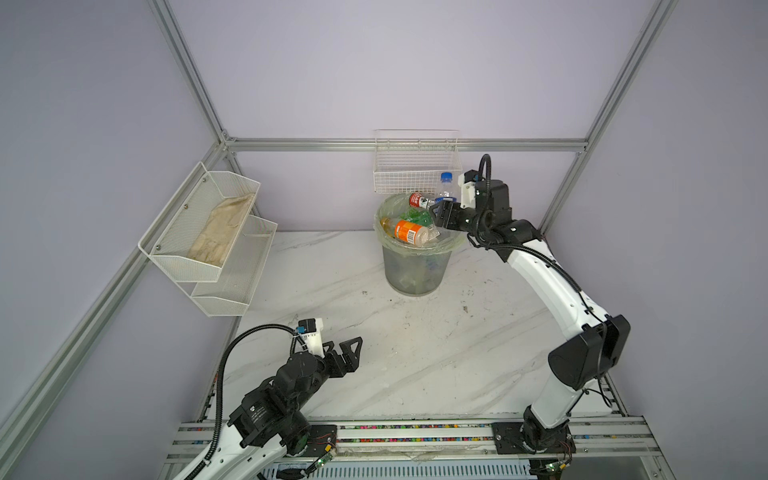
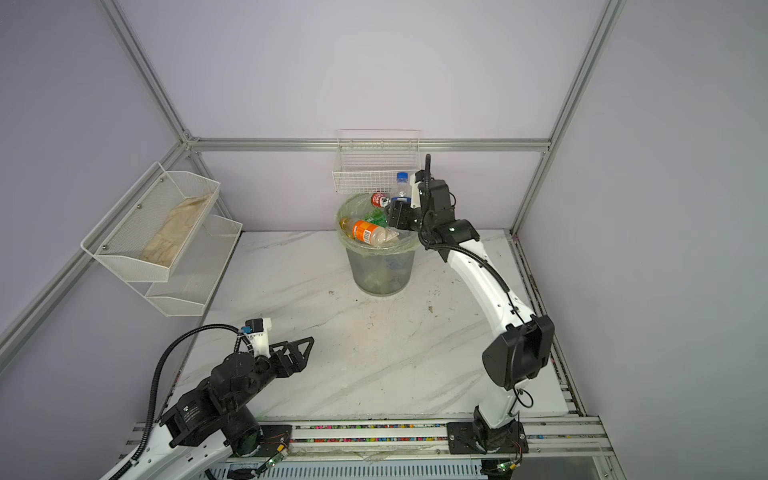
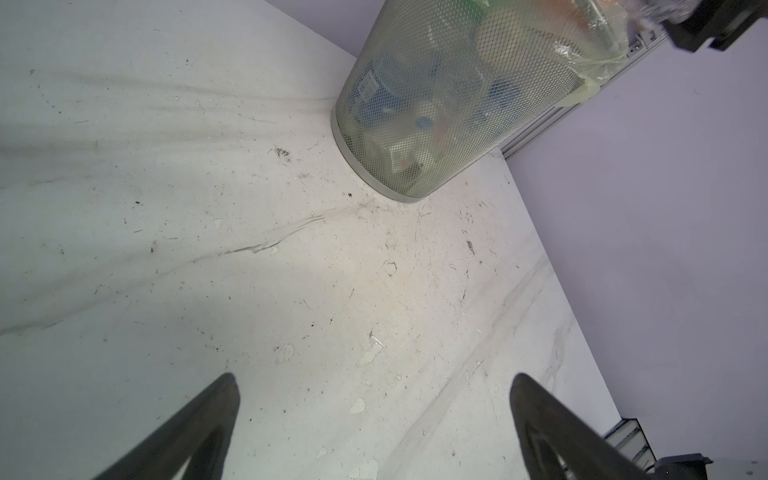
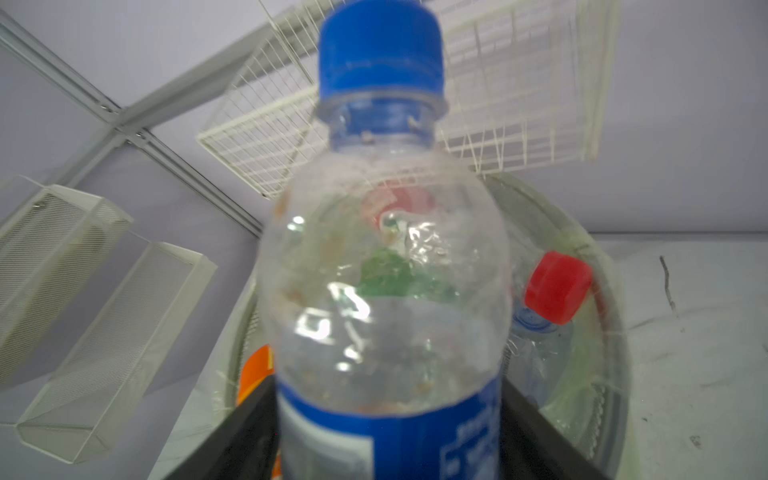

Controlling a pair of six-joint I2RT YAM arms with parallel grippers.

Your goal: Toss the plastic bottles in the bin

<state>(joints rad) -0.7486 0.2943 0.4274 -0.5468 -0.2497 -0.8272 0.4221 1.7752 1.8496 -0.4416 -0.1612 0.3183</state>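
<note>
A: Bin contents?

B: bin (image 1: pixel 417 266) at 12 o'clock of the surface (image 1: pixel 415 353); heaped to the rim; orange-label bottle (image 1: pixel 409 232) lying on top, barcode showing, text unreadable; red-label bottle (image 1: pixel 419 200) at the rim's 12 o'clock; green bottle (image 1: pixel 415 216) between them; right wrist view adds a red-cap bottle (image 4: pixel 557 286); more bottles blurred behind the mesh.

A: Right side?

B: blue-cap bottle (image 1: pixel 445 187) upright over the bin's 2 o'clock rim, between the fingers of the right tool (image 1: pixel 440 210); clamped or let go, cannot tell; blue label, white print too blurred.

A: Left?

B: left tool (image 1: pixel 347 347) at 7 o'clock, above the surface; fingers wide apart.

A: Other containers?

B: wire basket (image 1: pixel 415 166) on the wall behind the bin; mesh shelf (image 1: pixel 232 286) at 9 o'clock; beige crumpled sheet (image 1: pixel 222 230) in its upper tier.
</note>
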